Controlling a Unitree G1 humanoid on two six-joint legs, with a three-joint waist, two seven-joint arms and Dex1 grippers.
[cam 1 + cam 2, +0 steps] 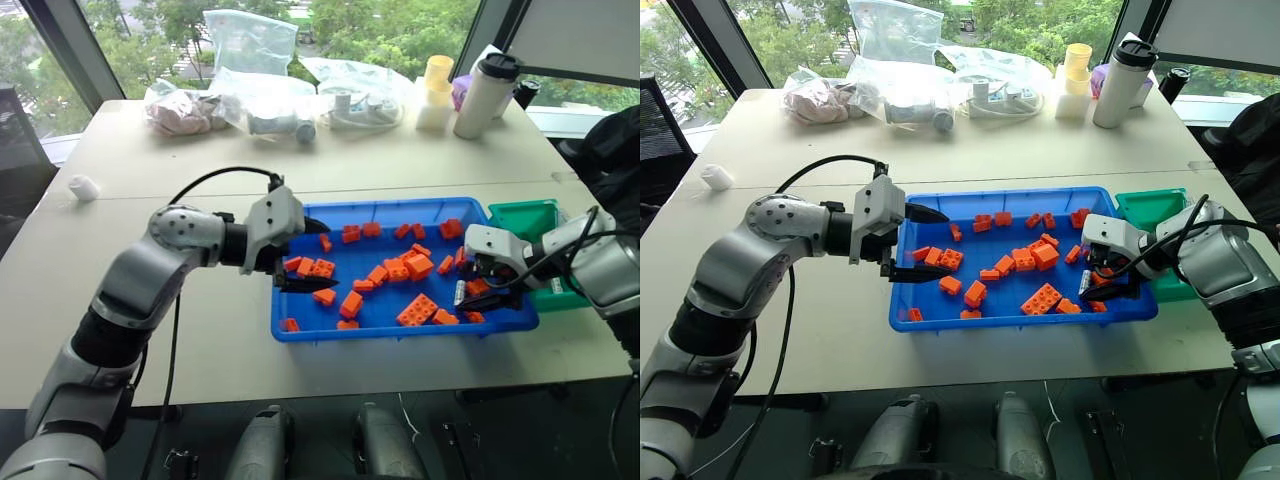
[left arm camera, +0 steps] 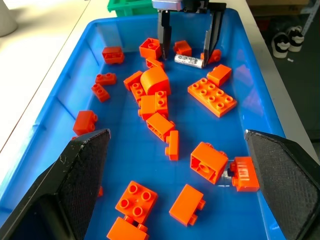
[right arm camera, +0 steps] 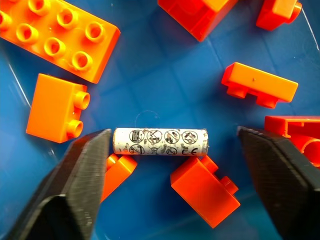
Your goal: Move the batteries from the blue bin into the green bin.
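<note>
A silver-grey battery (image 3: 160, 142) lies flat on the floor of the blue bin (image 1: 400, 206), near its right end among orange bricks. My right gripper (image 1: 486, 297) points down over it and stands open. Its two fingers straddle the battery lengthwise: one fingertip (image 3: 95, 150) touches one end, and the other stands apart from the far end. My left gripper (image 1: 318, 257) hovers open over the bin's left end, pointing to the right, with nothing between its fingers. The left wrist view shows the same battery (image 2: 190, 61) under the right gripper (image 2: 189, 47). The green bin (image 1: 525, 216) stands against the blue bin's right end.
Several orange bricks (image 1: 417, 266) lie scattered across the blue bin. Plastic bags (image 1: 260, 100), a white thermos (image 1: 487, 95) and yellow cups (image 1: 437, 90) stand along the table's far side. A small white object (image 1: 83, 187) lies at the far left.
</note>
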